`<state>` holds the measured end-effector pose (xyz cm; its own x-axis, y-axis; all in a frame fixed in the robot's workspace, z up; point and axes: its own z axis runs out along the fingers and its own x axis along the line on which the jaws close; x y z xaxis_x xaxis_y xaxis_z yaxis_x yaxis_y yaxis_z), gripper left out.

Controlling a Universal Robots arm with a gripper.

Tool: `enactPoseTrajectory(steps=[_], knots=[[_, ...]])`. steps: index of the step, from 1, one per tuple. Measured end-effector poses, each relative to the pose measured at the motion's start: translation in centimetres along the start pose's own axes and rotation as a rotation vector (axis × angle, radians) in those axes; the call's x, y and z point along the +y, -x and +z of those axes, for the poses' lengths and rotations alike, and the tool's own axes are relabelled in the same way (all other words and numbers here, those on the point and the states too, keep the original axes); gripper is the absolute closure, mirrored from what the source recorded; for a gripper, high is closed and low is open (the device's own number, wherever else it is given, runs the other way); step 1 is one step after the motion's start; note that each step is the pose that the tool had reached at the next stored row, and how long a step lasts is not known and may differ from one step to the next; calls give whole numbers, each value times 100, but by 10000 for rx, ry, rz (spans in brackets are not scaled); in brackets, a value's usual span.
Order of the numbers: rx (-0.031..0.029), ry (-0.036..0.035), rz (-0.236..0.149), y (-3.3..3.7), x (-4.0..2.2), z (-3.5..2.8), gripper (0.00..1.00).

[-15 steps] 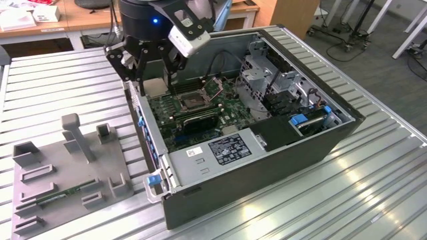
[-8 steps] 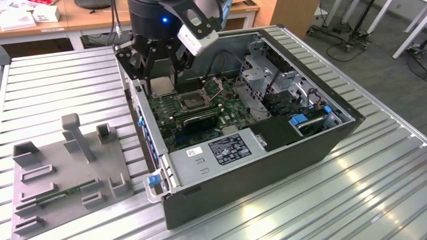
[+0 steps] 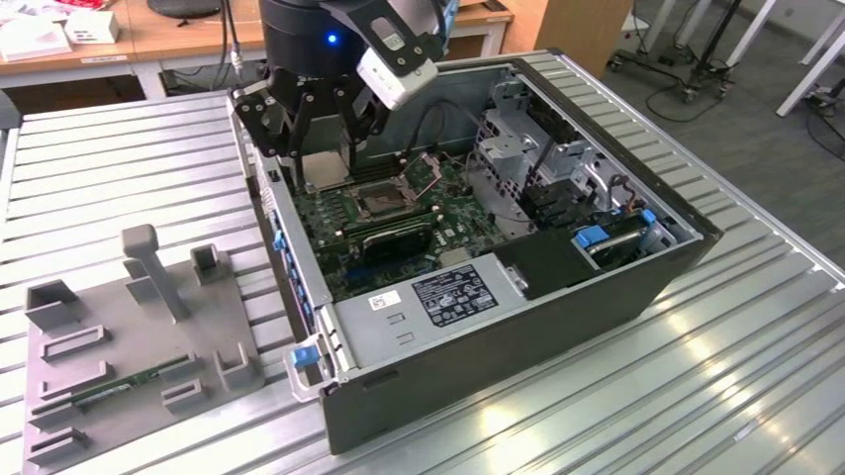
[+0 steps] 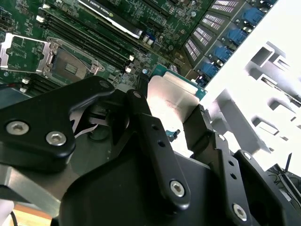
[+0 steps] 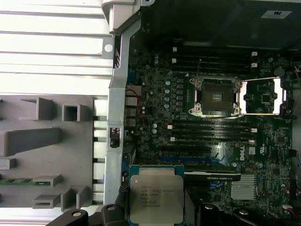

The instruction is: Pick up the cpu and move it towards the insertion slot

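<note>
My gripper (image 3: 317, 148) hangs over the open computer case, near its wall on the exterior view's left, and is shut on the cpu (image 3: 325, 164). In both wrist views the cpu (image 5: 156, 195) (image 4: 170, 96) shows as a flat square chip with a silvery top, clamped at its edges between the black fingers (image 4: 148, 123). The insertion slot (image 3: 390, 203) lies open on the green board, a dark square socket (image 5: 215, 96) (image 4: 70, 67) in a silvery frame with its cover plate swung aside. The cpu is held above the board and off to one side of the socket.
The case wall (image 3: 284, 247) stands close beside the gripper. Black memory slots (image 5: 211, 129) flank the socket. A drive cage (image 3: 528, 148) and a power supply (image 3: 436, 297) sit inside the case. A grey fixture tray (image 3: 133, 336) holding a green memory stick (image 3: 126, 384) lies on the slatted table.
</note>
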<state>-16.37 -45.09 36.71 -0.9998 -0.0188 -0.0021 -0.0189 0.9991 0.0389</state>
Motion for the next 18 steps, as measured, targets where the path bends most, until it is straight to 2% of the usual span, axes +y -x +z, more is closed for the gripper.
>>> enactPoseTrajectory(steps=[10,18], knots=[[0,0,-3,13,0,0,45],[0,0,0,136,-3,2,45]])
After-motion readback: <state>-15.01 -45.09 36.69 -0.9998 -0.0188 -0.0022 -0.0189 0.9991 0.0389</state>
